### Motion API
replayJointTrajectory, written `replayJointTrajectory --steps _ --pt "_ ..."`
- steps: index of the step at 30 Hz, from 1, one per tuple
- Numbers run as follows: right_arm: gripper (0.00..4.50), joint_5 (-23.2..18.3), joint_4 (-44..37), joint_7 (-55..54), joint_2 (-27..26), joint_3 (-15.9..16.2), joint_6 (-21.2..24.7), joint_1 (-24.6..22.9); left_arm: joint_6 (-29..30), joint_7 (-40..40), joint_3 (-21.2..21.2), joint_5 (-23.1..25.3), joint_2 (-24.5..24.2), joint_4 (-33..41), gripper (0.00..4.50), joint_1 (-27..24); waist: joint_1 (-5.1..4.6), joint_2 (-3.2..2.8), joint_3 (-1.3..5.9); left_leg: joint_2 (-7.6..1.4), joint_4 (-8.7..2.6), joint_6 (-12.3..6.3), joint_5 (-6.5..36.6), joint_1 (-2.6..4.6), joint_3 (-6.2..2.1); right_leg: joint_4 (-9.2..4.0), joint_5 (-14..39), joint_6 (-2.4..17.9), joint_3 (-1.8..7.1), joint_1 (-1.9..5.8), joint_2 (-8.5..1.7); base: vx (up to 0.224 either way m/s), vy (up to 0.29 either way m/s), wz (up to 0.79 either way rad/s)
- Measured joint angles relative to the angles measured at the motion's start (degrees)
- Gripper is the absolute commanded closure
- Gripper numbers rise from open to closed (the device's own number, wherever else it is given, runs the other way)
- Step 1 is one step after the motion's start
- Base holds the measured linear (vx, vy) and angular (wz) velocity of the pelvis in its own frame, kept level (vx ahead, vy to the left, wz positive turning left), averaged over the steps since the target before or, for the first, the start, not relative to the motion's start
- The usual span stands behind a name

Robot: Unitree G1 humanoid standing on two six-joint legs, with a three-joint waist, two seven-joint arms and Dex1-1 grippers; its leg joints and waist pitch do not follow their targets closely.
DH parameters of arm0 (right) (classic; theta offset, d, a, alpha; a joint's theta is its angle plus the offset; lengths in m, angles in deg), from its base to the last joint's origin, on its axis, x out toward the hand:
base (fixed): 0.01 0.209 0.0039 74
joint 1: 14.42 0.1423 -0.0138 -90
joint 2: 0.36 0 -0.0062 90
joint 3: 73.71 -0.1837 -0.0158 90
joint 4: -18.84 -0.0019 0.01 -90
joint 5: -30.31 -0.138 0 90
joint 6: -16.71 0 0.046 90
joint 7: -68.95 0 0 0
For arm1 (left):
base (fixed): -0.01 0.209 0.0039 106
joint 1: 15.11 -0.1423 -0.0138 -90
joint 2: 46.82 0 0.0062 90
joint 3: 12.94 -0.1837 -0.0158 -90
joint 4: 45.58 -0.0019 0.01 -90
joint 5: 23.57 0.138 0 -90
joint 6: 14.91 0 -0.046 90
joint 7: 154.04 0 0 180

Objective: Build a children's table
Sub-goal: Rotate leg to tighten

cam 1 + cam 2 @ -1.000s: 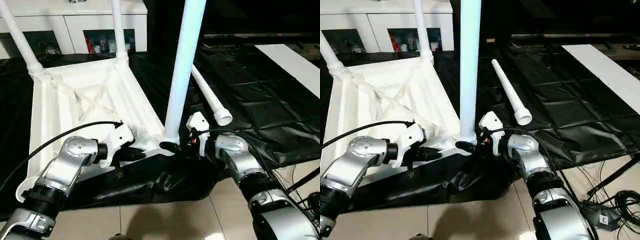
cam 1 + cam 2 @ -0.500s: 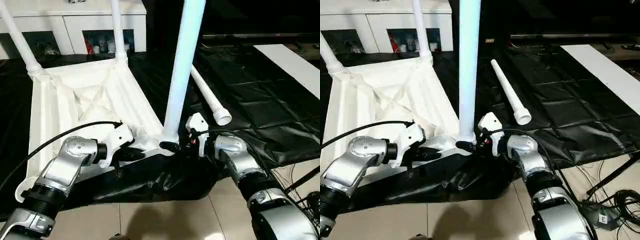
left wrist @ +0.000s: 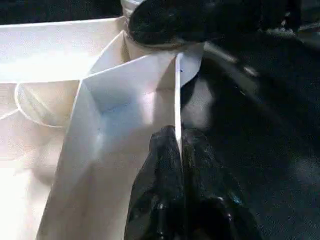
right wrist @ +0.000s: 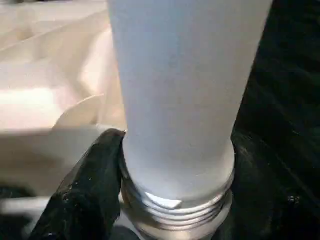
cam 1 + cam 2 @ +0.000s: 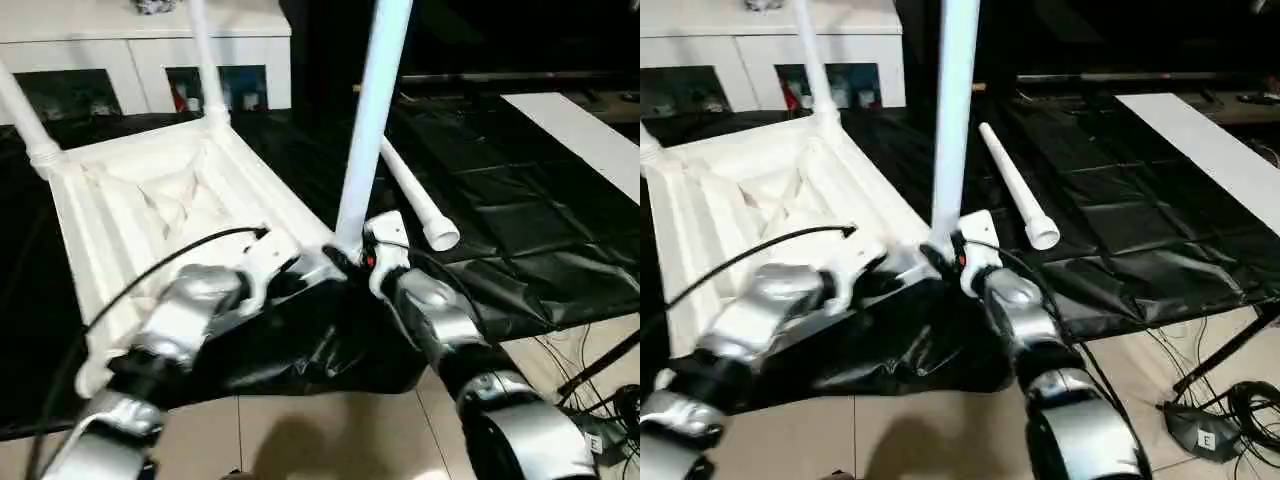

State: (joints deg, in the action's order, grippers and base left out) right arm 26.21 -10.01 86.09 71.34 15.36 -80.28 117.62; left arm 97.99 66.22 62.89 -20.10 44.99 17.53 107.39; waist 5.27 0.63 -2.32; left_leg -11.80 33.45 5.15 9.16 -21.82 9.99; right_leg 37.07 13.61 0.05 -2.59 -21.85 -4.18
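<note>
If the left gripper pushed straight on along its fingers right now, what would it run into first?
The left gripper is shut on the thin rim wall of the children's table top. Straight ahead along that wall lies the corner socket and the right gripper at the leg base, probably the first contact; depth is unclear.

Upright leg (image 5: 368,130) cut off at the top edge; left forearm (image 5: 190,310) blurred, its jaws perhaps hidden.

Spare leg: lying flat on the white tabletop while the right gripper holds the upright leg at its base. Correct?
Not quite. The spare leg lies on the black sheet beside the tabletop, not on it; the right eye view shows this. The rest holds: the right gripper grips the upright leg at its base.
</note>
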Motion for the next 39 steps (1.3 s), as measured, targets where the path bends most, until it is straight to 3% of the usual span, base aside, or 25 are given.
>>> replayJointTrajectory --steps 4,10,12,18,24,30,33,39 --pt "1.80 0.00 2.22 -7.74 -1.05 -1.81 1.63 2.57 0.85 -4.98 -0.27 1.43 3.99 -3.27 4.50 2.39 0.32 0.07 0.06 0.11 0.04 -0.01 0.00 -0.07 0.03 -0.08 0.00 -0.01 0.01 0.10 -0.14 0.000 0.000 0.00" --pt "1.80 -0.02 2.84 -9.09 -1.29 -2.94 1.90 3.02 0.52 -5.82 -0.40 2.30 5.08 -4.50 4.50 3.19 0.66 0.11 0.09 0.16 0.04 -0.02 0.00 -0.12 0.03 -0.12 0.00 -0.03 0.01 0.11 -0.20 0.000 0.000 0.00" --pt "1.25 -0.02 2.84 -8.71 -1.31 -3.21 1.77 3.02 0.34 -5.81 -0.59 2.28 4.84 -4.32 4.50 3.11 0.65 0.12 0.09 0.16 0.02 -0.02 0.00 -0.12 0.03 -0.12 0.00 -0.04 0.00 0.09 -0.20 0.000 0.000 0.00" --pt "0.69 -1.30 2.44 -3.97 -1.98 -4.06 0.31 2.28 -2.28 -5.65 -0.53 2.66 2.54 -4.19 4.50 2.32 -0.28 0.09 0.08 0.15 -0.22 -0.01 0.00 -0.11 0.02 -0.11 -0.05 -0.12 -0.01 -0.05 -0.18 0.000 0.000 0.00" --pt "0.19 0.56 -1.18 4.59 1.76 0.03 -1.98 -1.12 -3.37 -3.90 -0.42 2.66 0.48 -1.34 4.50 0.40 -0.44 0.05 0.04 0.09 -0.55 -0.01 -0.01 -0.14 0.03 -0.13 -0.03 -0.13 -0.04 -0.23 -0.05 0.000 0.000 0.00" --pt "0.19 2.54 -4.93 13.75 7.19 2.78 -4.06 -2.64 -5.41 0.84 0.25 0.78 -3.65 0.88 4.50 -1.68 -0.48 0.00 0.01 0.02 -0.57 0.01 -0.02 -0.22 0.04 -0.17 0.02 -0.17 -0.02 -0.33 0.04 0.000 0.000 0.00" --pt "0.19 2.20 -7.33 22.67 9.19 4.66 -5.82 -4.54 -7.67 7.04 0.60 -1.14 -7.29 4.17 4.50 -4.66 -0.59 -0.04 0.00 0.00 -0.58 0.01 -0.02 -0.25 0.06 -0.33 0.04 -0.18 0.02 -0.33 0.08 0.000 0.000 0.00" --pt "0.19 1.33 -9.82 31.88 10.57 6.38 -7.49 -6.12 -8.22 16.23 0.56 -4.40 -11.10 8.67 4.50 -7.91 0.18 -0.14 -0.08 0.02 -0.42 -0.17 -0.13 -0.51 0.28 -0.56 0.09 -0.15 -0.01 -0.31 -0.08 0.000 0.000 0.00"
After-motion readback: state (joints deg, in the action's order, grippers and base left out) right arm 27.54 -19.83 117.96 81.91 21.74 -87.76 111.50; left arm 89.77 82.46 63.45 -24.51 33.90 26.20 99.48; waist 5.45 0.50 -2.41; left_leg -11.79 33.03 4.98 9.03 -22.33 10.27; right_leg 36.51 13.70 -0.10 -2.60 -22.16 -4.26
